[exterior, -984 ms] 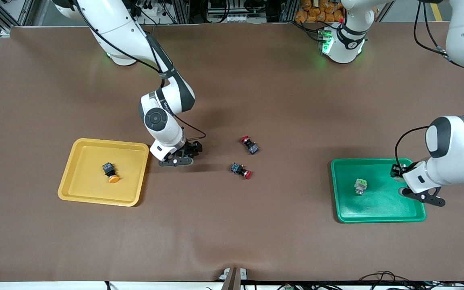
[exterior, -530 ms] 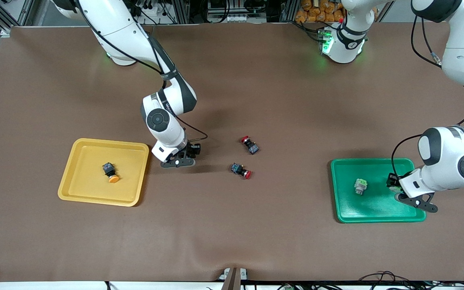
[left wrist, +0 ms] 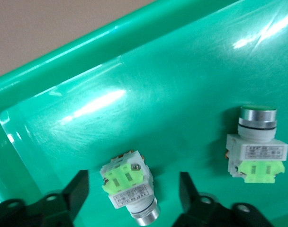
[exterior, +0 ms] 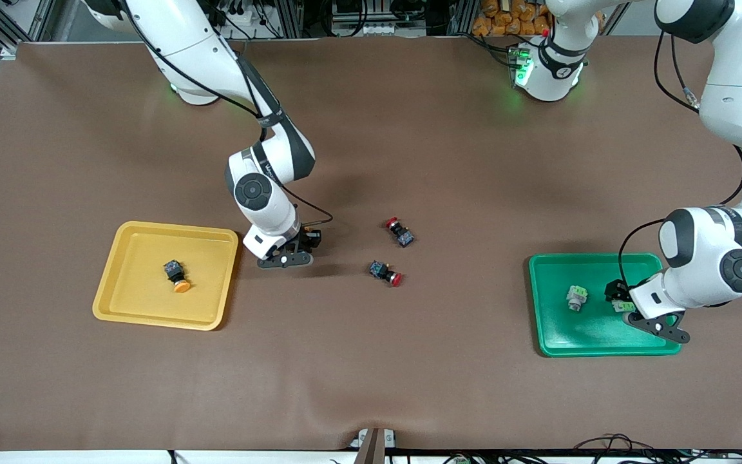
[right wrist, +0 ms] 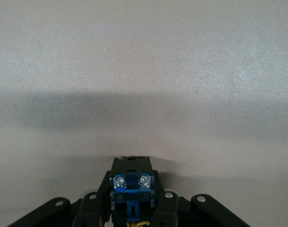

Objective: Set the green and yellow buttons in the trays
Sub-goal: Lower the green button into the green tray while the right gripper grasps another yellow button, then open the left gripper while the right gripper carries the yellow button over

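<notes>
The green tray [exterior: 551, 341] holds a whitish-grey and green button [exterior: 576, 298]. My left gripper [exterior: 619, 296] is low over this tray, open, with a second green button [exterior: 623, 305] lying on the tray floor between its fingers. In the left wrist view both fingers [left wrist: 77, 189] stand clear of that button [left wrist: 130, 187], and the first button [left wrist: 256, 144] lies beside it. My right gripper [exterior: 308, 240] is shut on a black-and-blue yellow button [right wrist: 132, 189] over the table beside the yellow tray [exterior: 126, 316]. That tray holds one yellow button [exterior: 176, 276].
Two black switches with red caps [exterior: 399, 232] [exterior: 385, 272] lie on the brown table mat in the middle, between the trays. Both arm bases stand along the table edge farthest from the front camera.
My left gripper has moved across the green tray toward the first green button, bringing the second green button with it. My right gripper has stayed in place beside the yellow tray.
</notes>
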Available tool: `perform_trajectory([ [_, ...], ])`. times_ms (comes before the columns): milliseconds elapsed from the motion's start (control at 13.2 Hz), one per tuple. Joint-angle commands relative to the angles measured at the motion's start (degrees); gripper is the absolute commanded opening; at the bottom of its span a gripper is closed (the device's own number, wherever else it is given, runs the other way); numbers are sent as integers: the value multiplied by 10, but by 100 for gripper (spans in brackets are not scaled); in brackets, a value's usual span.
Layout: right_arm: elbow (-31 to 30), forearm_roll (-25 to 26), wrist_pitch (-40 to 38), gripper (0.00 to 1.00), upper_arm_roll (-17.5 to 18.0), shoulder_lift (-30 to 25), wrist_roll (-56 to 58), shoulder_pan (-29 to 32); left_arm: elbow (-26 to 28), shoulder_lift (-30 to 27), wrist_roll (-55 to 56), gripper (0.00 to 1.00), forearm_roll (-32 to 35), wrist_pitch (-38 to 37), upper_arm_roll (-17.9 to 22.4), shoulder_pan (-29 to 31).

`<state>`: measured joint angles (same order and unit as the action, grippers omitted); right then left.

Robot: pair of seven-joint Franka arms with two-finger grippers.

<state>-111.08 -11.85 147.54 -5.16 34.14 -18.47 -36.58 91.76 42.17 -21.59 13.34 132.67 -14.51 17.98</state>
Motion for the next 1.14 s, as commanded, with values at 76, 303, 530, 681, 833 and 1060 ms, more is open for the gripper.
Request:
perform_trajectory([
  [76, -17, 10, -22, 0, -2, -27, 4, 20, -27, -15, 1, 100, 8, -6, -21, -6],
  [303, -16, 9, -110, 0, -2, -78, 4, 24, -39, -32, 22, 100, 0, -33, -49, -7],
  [530, -2, 10, -170, 0, -2, -106, 5, 37, -124, -37, 166, 100, -1, -189, -67, -47],
  [681, 2, 14, -179, 0, -3, -108, 13, 47, -154, -63, 225, 100, -2, -259, -67, -88],
  [833, 1, 17, -193, 0, -3, -114, 74, 88, -153, -107, 280, 100, -2, -298, -67, -117],
  [1060, -1, 17, -234, 0, -2, -127, 220, 184, -153, -160, 313, 100, -8, -347, -77, -132],
])
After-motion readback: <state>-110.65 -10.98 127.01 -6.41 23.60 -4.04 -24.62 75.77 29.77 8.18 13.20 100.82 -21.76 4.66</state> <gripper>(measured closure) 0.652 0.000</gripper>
